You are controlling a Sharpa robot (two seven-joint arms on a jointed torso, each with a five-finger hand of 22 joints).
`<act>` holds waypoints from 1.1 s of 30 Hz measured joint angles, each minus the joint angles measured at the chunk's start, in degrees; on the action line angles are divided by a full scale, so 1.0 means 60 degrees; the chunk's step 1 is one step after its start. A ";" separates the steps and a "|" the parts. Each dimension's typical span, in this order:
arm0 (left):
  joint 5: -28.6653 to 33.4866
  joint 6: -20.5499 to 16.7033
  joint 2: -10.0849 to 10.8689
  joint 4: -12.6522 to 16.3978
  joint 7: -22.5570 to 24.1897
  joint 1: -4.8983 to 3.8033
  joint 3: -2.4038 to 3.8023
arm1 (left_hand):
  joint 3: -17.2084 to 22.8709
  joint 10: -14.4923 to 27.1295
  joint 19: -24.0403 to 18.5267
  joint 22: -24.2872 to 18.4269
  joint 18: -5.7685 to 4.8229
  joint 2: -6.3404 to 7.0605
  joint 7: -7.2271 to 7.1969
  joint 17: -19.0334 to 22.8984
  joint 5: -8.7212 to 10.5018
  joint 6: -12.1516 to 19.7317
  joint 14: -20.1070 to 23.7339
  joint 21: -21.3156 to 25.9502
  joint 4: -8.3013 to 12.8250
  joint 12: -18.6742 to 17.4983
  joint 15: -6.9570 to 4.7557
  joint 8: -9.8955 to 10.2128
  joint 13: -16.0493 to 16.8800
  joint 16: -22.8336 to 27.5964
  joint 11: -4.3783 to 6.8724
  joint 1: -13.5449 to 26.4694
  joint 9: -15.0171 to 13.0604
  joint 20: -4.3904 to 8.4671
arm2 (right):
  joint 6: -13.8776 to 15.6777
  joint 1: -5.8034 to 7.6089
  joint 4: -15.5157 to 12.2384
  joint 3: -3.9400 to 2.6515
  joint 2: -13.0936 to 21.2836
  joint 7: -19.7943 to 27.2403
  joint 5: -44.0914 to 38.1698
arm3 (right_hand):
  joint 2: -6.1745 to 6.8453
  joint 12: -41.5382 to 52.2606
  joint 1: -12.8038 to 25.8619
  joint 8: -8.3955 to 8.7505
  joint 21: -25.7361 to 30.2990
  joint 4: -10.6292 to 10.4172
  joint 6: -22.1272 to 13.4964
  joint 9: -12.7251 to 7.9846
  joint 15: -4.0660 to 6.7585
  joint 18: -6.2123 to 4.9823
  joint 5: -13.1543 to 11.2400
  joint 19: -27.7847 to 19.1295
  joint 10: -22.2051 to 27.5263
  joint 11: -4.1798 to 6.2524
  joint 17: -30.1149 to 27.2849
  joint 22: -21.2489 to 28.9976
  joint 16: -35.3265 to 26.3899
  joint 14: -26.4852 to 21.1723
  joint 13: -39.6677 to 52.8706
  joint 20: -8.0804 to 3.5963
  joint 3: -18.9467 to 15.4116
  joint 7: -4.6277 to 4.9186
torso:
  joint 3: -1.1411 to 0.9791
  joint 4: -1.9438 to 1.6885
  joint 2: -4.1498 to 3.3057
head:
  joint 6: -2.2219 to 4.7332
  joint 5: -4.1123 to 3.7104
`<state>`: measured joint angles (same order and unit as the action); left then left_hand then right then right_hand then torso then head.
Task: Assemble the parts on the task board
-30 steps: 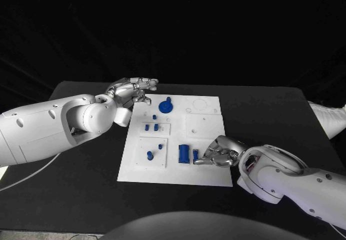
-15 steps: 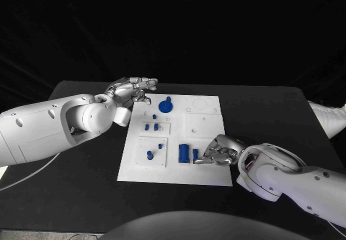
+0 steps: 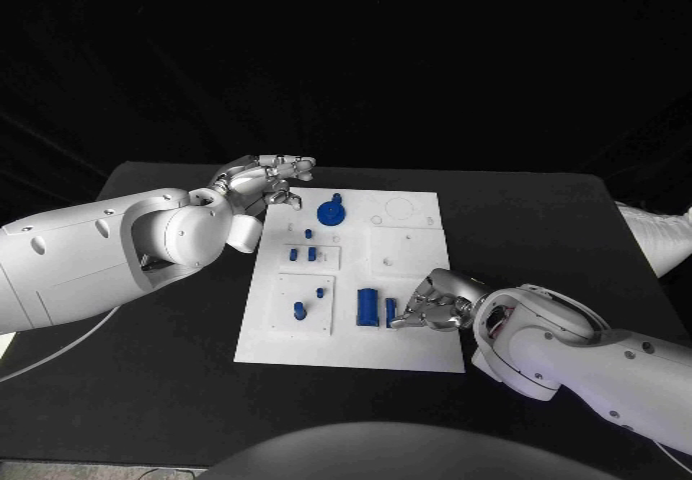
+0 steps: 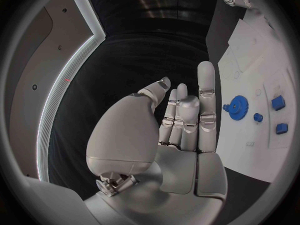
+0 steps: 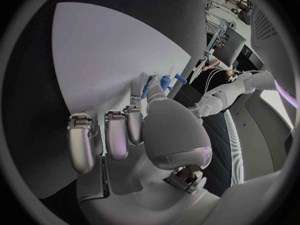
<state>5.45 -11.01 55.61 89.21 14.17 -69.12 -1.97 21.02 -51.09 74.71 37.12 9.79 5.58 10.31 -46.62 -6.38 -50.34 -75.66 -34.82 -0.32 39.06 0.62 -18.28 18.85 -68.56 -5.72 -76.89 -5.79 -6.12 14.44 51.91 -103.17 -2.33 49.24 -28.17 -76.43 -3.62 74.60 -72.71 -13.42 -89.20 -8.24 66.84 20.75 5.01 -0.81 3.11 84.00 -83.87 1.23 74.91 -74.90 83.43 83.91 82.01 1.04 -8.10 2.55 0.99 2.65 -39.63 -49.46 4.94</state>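
Risk: right hand (image 3: pixel 437 303), fingers curled, grip unclear, could topple the blue block (image 3: pixel 369 306) just beside its fingertips; left hand (image 3: pixel 267 183) holds nothing.

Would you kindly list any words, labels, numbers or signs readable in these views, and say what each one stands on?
None can be read. The task board, the blue parts, the left hand and the right hand bear no legible text in any view.
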 measured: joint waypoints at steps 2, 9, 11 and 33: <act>0.0000 0.0000 0.0000 0.0000 -0.0001 0.0000 0.0000 | 0.0000 0.0000 0.0000 0.0000 0.0000 0.0000 0.0000 0.0000 0.0000 0.0000 0.0000 0.0000 0.0000 0.0000 0.0000 0.0000 0.0000 0.0000 0.0000 0.0000 0.0000 0.0000 | 0.0014 -0.0006 -0.0042 0.0008 0.0047 0.0033 0.0002 | 0.0014 0.0002 0.0013 0.0050 0.0000 -0.0073 -0.0019 -0.0052 0.0000 0.0000 0.0000 0.0000 0.0000 0.0000 0.0000 0.0000 0.0000 0.0000 0.0001 0.0000 -0.0110 0.0017 | 0.0000 0.0001 0.0005 | 0.0008 0.0005; 0.0000 0.0000 -0.0001 -0.0013 -0.0002 0.0001 -0.0005 | 0.0000 0.0002 0.0000 0.0000 0.0000 0.0000 0.0000 0.0061 0.0000 0.0000 0.0004 0.0000 0.0000 0.0000 0.0003 -0.0040 -0.0013 0.0000 0.0002 0.0000 0.0000 0.0000 | 0.0244 0.0032 -0.0132 0.0023 0.0442 0.0698 0.0509 | 0.0315 -0.0694 0.0449 0.0309 0.0169 -0.0227 -0.0638 -0.0162 -0.0005 0.0000 0.0095 0.0000 0.0046 -0.0047 -0.0001 -0.0008 -0.0096 0.0002 -0.0006 0.0000 -0.0514 0.0236 | 0.0012 0.0019 0.0038 | 0.0131 0.0008; 0.0000 0.0000 -0.0023 -0.0044 -0.0002 0.0004 -0.0005 | 0.0000 0.0040 -0.0039 0.0000 0.0001 0.0000 0.0000 0.0172 0.0000 0.0000 0.0094 0.0000 0.0000 0.0000 0.0019 -0.0052 -0.0020 0.0083 0.0029 0.0000 0.0001 -0.0031 | 0.0350 0.0197 -0.0002 0.0021 0.0532 0.1237 0.1075 | 0.0315 -0.1235 0.0449 0.0499 0.0383 -0.0182 -0.0938 -0.0234 -0.0135 0.0000 0.0175 -0.0003 0.0276 -0.0229 -0.0001 -0.0007 -0.0302 0.0014 -0.0005 0.0096 -0.0583 0.0346 | 0.0027 0.0036 0.0070 | 0.0201 0.0008; 0.0653 -0.0040 -0.1488 -0.2182 0.0700 0.0710 -0.0045 | 0.0110 -0.0746 -0.4589 -0.3126 0.0002 0.0105 -0.0104 0.5910 0.0040 -0.0383 0.3680 0.4533 -0.0262 -0.3625 0.1167 0.0928 -0.2545 0.8444 -0.0565 0.0256 0.0344 -0.1348 | 0.0614 0.1213 0.4725 -0.0183 -0.1195 0.7259 0.9863 | -0.0769 -1.1629 -0.1466 0.1588 1.2955 0.1777 -0.2061 -0.1656 -0.1792 -0.1578 0.0271 -0.3680 0.4113 -0.1589 -0.9550 0.9476 -1.2522 -0.3754 -1.0527 0.1752 -0.0300 0.1160 | 0.0176 0.0471 0.1018 | 0.1820 -0.0030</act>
<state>9.36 -11.25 46.68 76.12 18.37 -64.85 -2.24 21.67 -55.57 47.18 18.36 9.80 6.21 9.69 -11.17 -6.14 -52.64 -53.59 -7.63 -1.89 17.31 7.62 -12.72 3.58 -17.89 -9.11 -75.35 -3.72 -14.21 18.13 59.19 -74.83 -3.43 42.07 15.38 -17.25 -8.23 4.83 -81.51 -3.89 -11.47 2.42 54.48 10.81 -5.74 -10.28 4.73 61.92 -59.20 -8.31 17.62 -18.05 8.30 61.39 18.85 11.55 -9.90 9.51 2.05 5.48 -33.52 -38.54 4.76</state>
